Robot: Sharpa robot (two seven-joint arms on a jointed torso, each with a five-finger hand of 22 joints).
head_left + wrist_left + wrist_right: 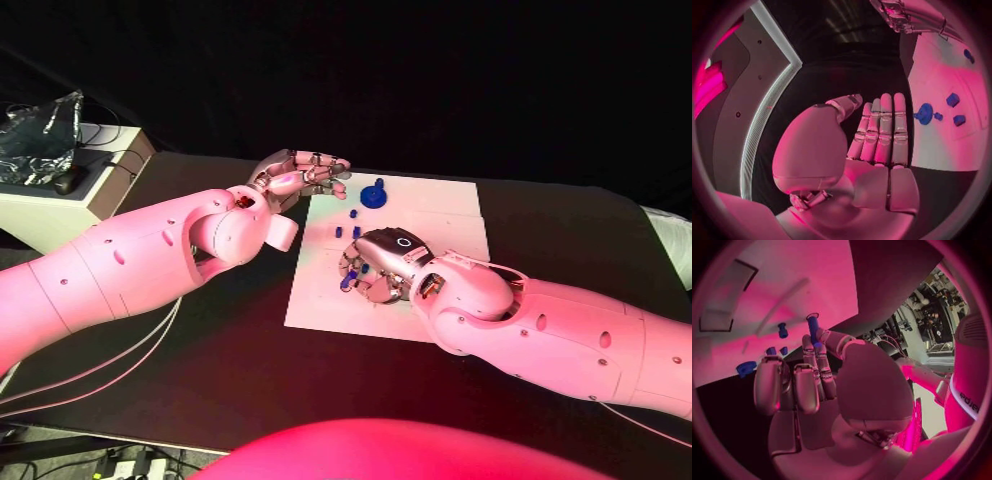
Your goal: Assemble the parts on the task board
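The white task board [433,225] lies mid-table. My right hand [378,265] hovers over its near left part and pinches a long blue peg [812,327] between thumb and finger; the peg's tip [349,283] shows below the hand. A round blue part [375,195] stands at the board's far edge, with small blue pieces [348,231] between it and my right hand. My left hand [303,175] is off the board's far left corner, holding nothing. Its fingers [882,130] are stretched out side by side, beside the round blue part [924,113].
A white box with a foil bag [43,130] stands at the table's far left. Cables [87,370] trail under my left arm. The board [786,290] has a rectangular recess [717,320].
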